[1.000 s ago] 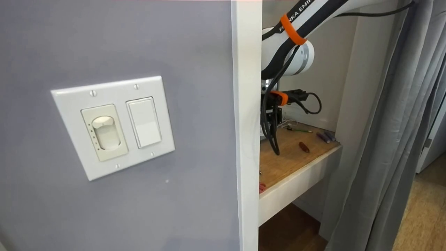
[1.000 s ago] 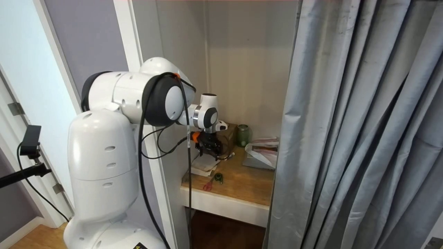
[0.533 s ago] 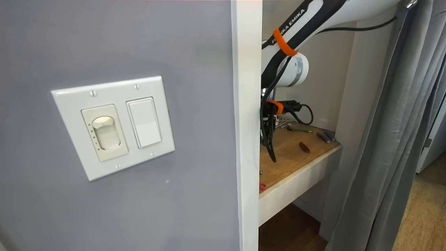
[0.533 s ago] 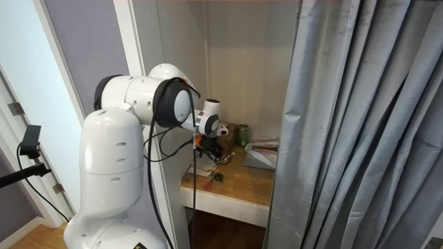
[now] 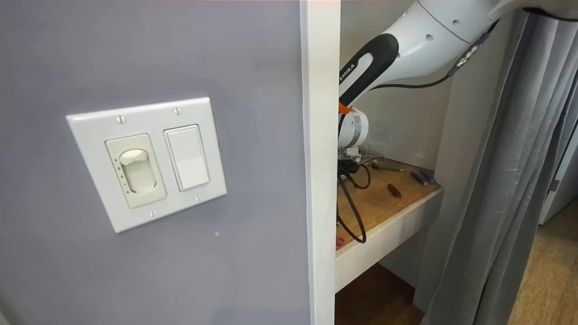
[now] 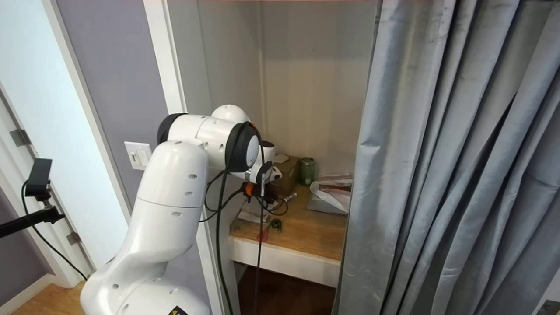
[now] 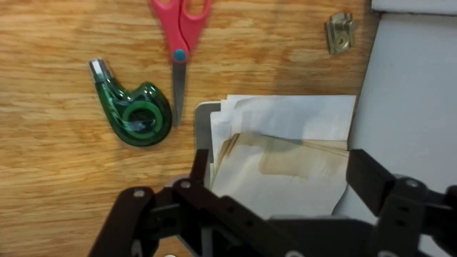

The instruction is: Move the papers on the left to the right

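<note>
Tool (image 7: 278,167): fingers apart, papers (image 7: 285,192) between them in the wrist view, contact cannot be told | Papers: stacked on tabletop (image 6: 306,232), left edge, near front-left corner in an exterior view | Scissors (image 7: 179,55): near front edge, blade tip just beside tape (image 7: 137,114) | Jar (image 6: 307,173): near back edge, just beside box (image 6: 291,175)

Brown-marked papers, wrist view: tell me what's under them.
White sheets stick out from under the brown-marked papers; a grey flat object shows beneath those. Whatever else they cover can't be seen.
</note>
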Controlling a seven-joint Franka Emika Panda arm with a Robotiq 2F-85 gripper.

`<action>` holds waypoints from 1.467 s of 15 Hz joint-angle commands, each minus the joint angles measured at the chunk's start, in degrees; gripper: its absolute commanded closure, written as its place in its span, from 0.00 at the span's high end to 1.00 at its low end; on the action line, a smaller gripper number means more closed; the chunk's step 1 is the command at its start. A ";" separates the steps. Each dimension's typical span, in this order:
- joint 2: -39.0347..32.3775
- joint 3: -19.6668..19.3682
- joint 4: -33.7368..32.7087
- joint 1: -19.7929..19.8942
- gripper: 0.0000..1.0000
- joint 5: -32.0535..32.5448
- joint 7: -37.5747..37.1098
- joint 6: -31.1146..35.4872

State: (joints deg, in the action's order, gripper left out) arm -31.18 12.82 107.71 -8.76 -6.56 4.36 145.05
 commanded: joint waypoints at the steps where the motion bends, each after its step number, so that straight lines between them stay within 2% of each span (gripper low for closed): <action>1: -6.41 1.52 -8.37 -0.17 0.66 -0.92 2.67 -0.37; 9: -17.54 3.58 -20.80 -0.73 0.09 -1.86 2.44 1.39; 11: -19.84 3.83 -22.57 -0.95 0.00 -1.58 2.55 3.41; 17: -25.16 5.19 -26.30 -0.76 0.00 -0.94 3.52 7.65; 22: -27.03 3.23 -28.53 -2.05 0.00 0.48 2.14 7.06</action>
State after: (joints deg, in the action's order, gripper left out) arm -56.06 17.44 82.43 -9.36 -6.67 6.97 152.22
